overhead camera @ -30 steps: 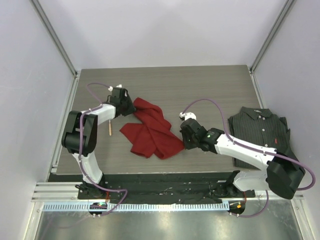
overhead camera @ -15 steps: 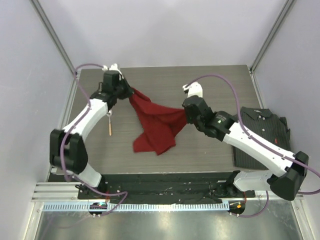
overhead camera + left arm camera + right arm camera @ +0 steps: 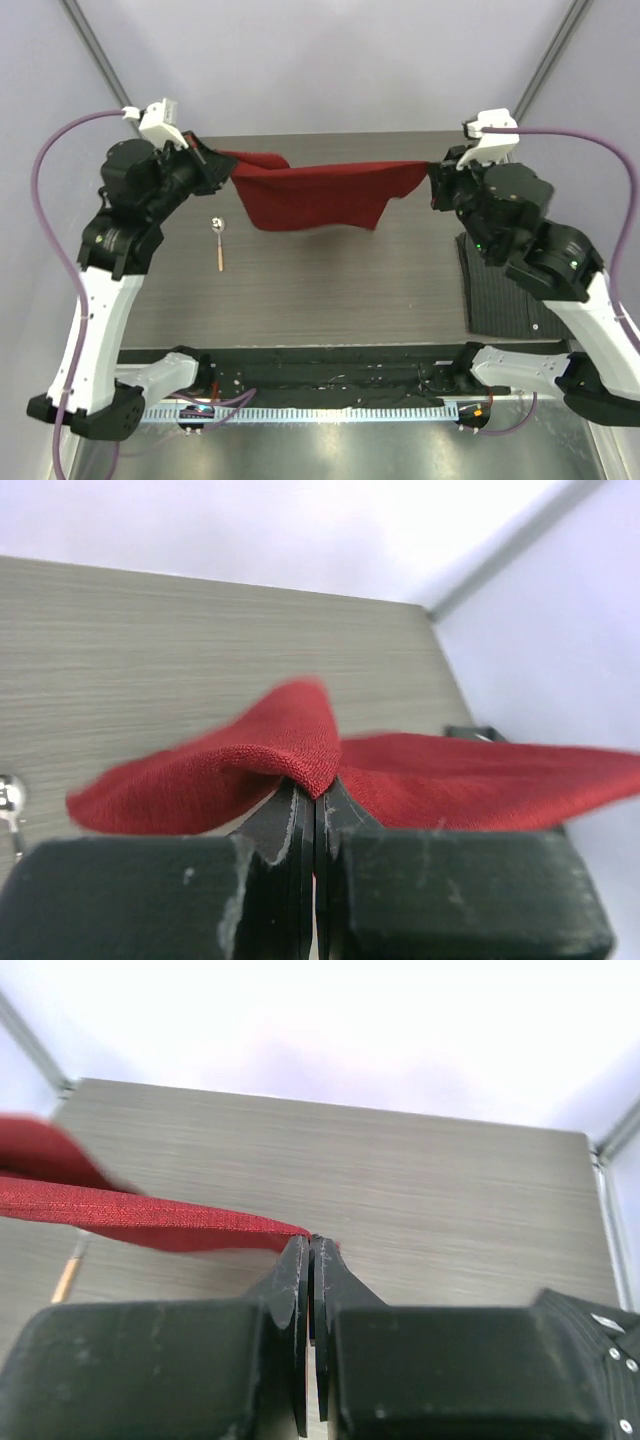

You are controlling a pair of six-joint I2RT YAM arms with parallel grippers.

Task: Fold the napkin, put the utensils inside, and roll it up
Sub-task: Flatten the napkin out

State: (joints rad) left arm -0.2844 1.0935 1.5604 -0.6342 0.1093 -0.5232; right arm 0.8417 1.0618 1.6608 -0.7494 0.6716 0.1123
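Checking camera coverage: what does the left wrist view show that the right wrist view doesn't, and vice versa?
Left wrist only: the left gripper pinching the deep-red cloth napkin, and a shiny round spoon bowl. Right wrist only: the right gripper, a tan wooden handle. Both: the napkin stretched over the wood-grain table, and part of a dark pinstriped shirt.

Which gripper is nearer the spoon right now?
Left. The left gripper grips a napkin corner just beyond the spoon; the right gripper grips the other corner, far to its right.

Deep-red napkin, dark pinstriped shirt (grey wood-grain table).
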